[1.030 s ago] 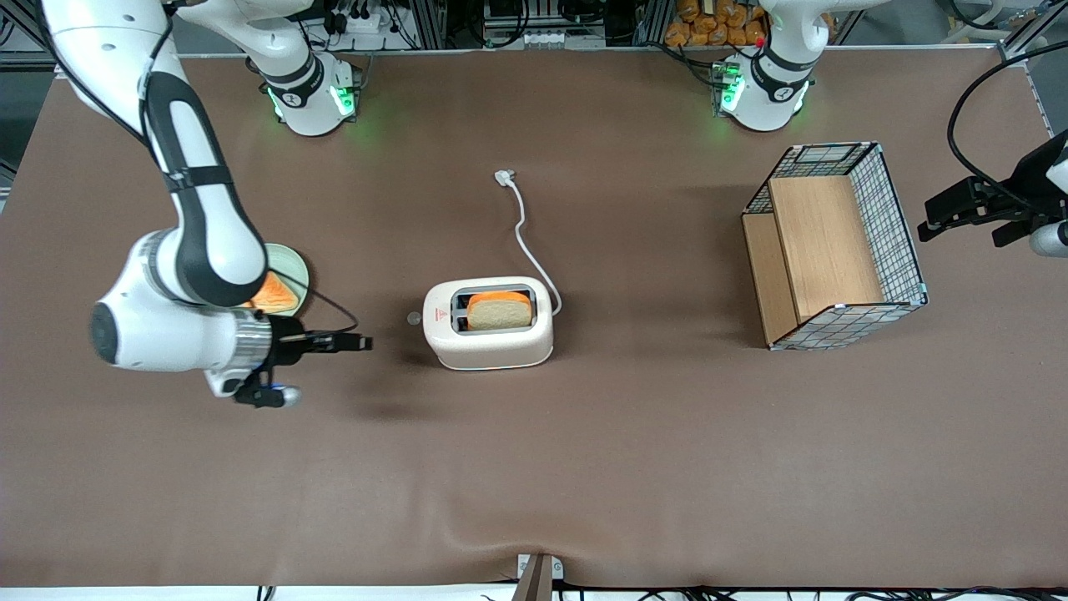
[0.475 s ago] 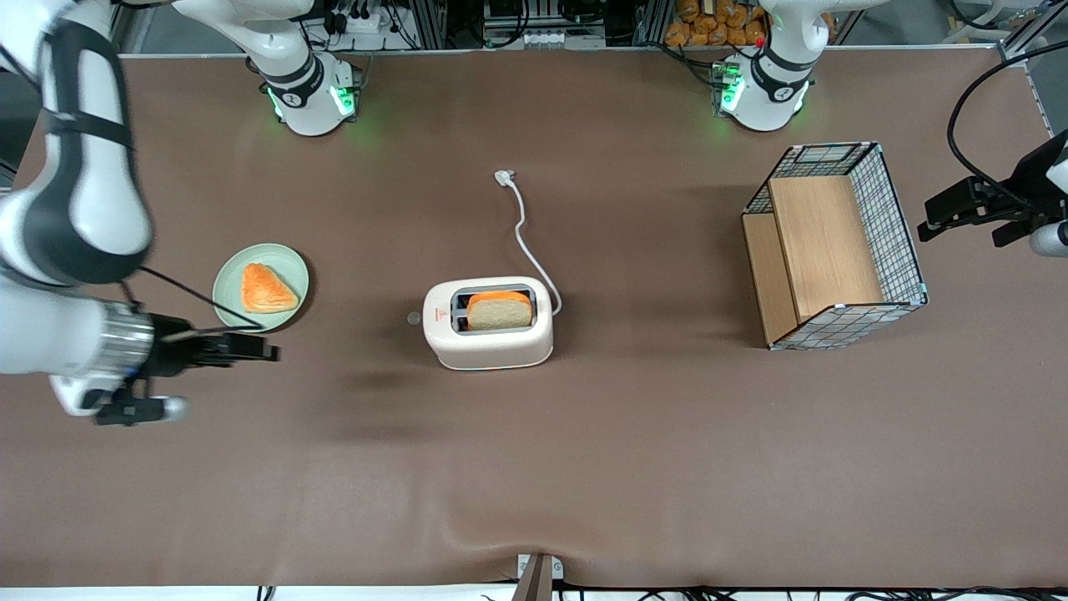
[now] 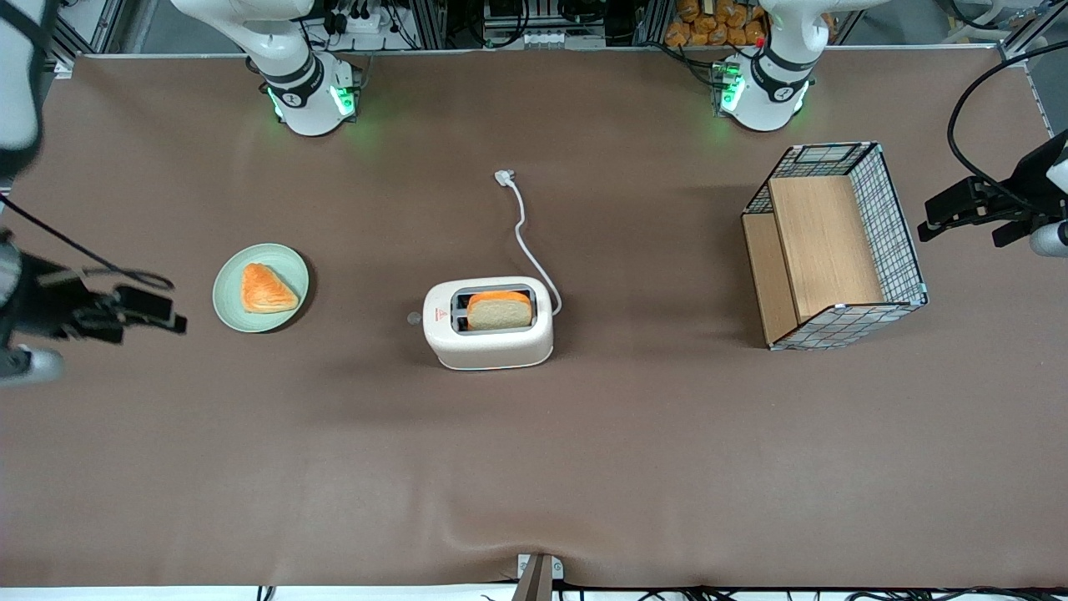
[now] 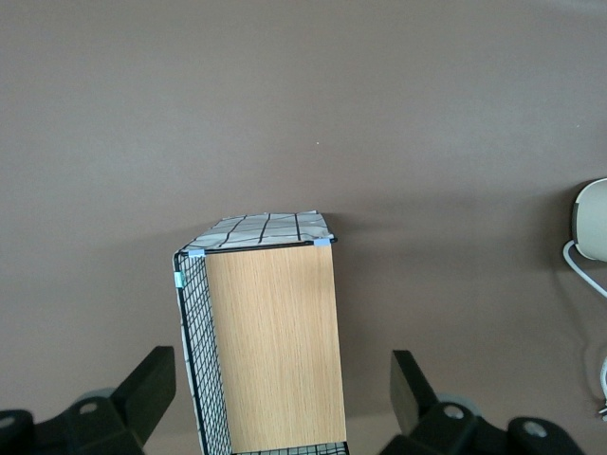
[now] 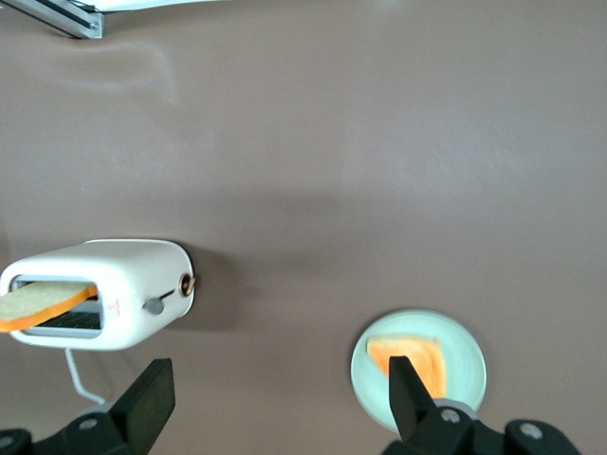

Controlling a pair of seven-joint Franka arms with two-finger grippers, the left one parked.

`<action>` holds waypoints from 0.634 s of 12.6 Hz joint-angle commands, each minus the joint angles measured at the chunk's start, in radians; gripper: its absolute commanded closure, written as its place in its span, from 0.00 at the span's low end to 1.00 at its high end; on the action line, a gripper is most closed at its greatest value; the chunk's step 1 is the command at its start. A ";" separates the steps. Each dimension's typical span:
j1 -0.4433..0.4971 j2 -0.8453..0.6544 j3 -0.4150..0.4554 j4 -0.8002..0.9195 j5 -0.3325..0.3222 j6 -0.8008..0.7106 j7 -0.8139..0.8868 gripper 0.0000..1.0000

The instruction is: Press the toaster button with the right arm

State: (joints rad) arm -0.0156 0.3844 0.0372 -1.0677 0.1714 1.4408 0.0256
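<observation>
While gripper [image 3: 171, 313] (fingers apart) hangs near plate [image 3: 229, 300], rounded white toaster [image 3: 488, 334], btn [image 3: 413, 318] untouched.

A brown-covered table [image 3: 634, 467] carries a white toaster [image 3: 488, 324] at its centre, cord [image 3: 526, 234] trailing toward 12 o'clock; a green plate [image 3: 260, 288] sits at the toaster's 9 o'clock, a wire-mesh wooden crate [image 3: 834, 246] toward 3 o'clock; the end effector [image 3: 150, 310] hangs near the plate, fingers apart
</observation>
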 commanded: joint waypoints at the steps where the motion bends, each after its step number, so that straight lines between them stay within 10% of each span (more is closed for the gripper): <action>1: -0.007 -0.116 0.018 -0.055 -0.046 -0.078 0.094 0.00; 8: -0.012 -0.429 0.012 -0.429 -0.151 -0.028 0.007 0.00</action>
State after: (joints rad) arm -0.0155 0.0411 0.0436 -1.3655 0.0531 1.3724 0.0575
